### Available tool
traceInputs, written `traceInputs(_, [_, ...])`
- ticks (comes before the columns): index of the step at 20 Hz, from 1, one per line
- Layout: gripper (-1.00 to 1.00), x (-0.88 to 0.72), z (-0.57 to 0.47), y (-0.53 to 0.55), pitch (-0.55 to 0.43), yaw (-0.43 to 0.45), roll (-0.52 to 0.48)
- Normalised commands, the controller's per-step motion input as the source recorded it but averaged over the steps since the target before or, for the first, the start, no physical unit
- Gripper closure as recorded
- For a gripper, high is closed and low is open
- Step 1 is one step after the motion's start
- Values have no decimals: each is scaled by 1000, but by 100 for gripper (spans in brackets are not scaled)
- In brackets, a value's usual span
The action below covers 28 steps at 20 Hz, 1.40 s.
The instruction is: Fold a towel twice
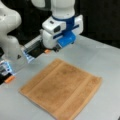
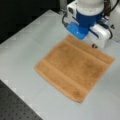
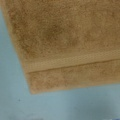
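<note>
We are looking at the towel (image 1: 61, 88) lying flat and spread out on the grey desk (image 1: 105, 55), squarish, with no fold showing in either front view. In a front view the towel (image 2: 75, 66) is sitting near the middle of the desk (image 2: 22, 50), one corner pointing toward the view's bottom and a woven band running along two opposite sides.

Our hand (image 1: 53, 48) is hanging in the air above the desk, beyond the towel's far corner toward a front view's top. It is carrying nothing and touching nothing. In a front view the hand (image 2: 94, 45) is hovering just over the towel's far edge, the white and blue wrist body above it. Its fingers are spread apart.

In the wrist view we are seeing one corner of the towel (image 3: 67, 40) from above, with the woven band crossing it near the edge and bare desk (image 3: 62, 105) below and to the left. The hand itself is not showing there.

The other arm's orange fingertip (image 1: 9, 79) is showing at a front view's left edge, well apart from the towel
</note>
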Motion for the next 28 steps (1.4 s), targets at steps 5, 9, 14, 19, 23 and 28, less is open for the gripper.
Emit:
traceInputs(5, [-100, 486, 6, 232, 159, -318, -61])
traceInputs(9, [-100, 412, 14, 168, 147, -305, -39])
traceInputs(14, [-100, 446, -16, 235, 171, -195, -25])
traceInputs(19, [-100, 488, -15, 284, 147, -109, -78])
traceInputs(23, [-100, 506, -42, 237, 185, -26, -111])
traceInputs(28, [-100, 497, -73, 168, 193, -6, -159])
